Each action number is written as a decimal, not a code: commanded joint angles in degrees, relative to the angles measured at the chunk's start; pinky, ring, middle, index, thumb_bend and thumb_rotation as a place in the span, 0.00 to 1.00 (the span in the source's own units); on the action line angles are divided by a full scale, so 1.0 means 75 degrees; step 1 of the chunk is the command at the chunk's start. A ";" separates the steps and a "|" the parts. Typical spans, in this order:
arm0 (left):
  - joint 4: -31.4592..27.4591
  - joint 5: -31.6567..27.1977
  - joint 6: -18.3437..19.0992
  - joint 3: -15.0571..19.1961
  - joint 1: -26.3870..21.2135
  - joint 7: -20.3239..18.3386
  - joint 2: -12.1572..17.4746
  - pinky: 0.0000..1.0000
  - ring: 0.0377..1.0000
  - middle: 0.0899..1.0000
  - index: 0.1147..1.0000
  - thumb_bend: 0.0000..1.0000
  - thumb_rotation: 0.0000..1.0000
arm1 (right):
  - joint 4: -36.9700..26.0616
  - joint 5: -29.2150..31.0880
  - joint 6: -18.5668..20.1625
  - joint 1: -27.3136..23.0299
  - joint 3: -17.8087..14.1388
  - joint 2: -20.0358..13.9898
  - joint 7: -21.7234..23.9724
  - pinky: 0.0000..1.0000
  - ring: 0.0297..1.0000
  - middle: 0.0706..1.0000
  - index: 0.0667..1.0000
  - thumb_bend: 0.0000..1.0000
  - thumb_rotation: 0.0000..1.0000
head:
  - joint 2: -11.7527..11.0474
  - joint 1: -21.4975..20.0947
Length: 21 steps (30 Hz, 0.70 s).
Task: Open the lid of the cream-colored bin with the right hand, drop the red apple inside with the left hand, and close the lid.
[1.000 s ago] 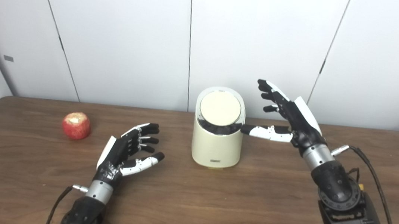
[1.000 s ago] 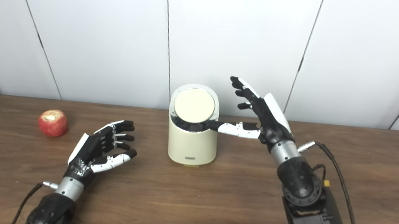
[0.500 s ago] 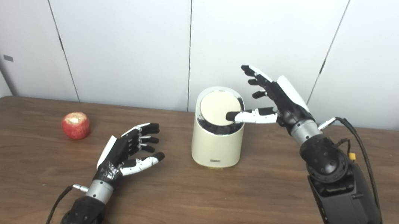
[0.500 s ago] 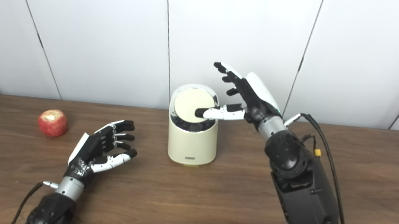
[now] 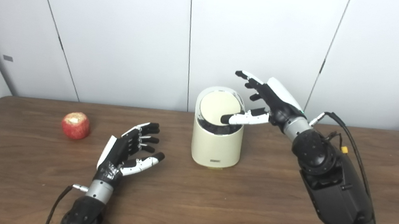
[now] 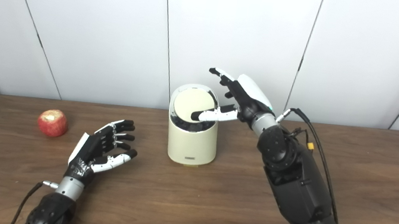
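Cream bin (image 5: pixel 216 138) sits mid-table, lid (image 5: pixel 219 107) down and tilted toward me. My right hand (image 5: pixel 270 101) is just right of it, fingers spread, holding nothing, thumb tip over the lid's near edge. It has come in further left than a second ago. Apple (image 5: pixel 76 125) is far left; my left hand (image 5: pixel 124 149), open and empty, is nearer it and hasn't moved.

Cream-colored bin (image 5: pixel 216 144): upright at centre of tabletop (image 5: pixel 211 203), round lid (image 5: pixel 219 108) tilted toward the camera, dark gap under its front edge. Red apple (image 5: pixel 76 125): pale patch on top, resting far left, well apart.
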 commanded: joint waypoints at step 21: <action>0.0680 0.0083 -0.0096 -0.0125 0.0719 0.0087 -0.0169 0.63 0.71 0.77 0.79 0.61 0.07 | 0.0932 -0.0379 -0.0366 -0.1081 0.0097 0.0082 -0.0534 0.82 0.90 0.92 0.91 0.78 0.44 | 0.0003 0.0031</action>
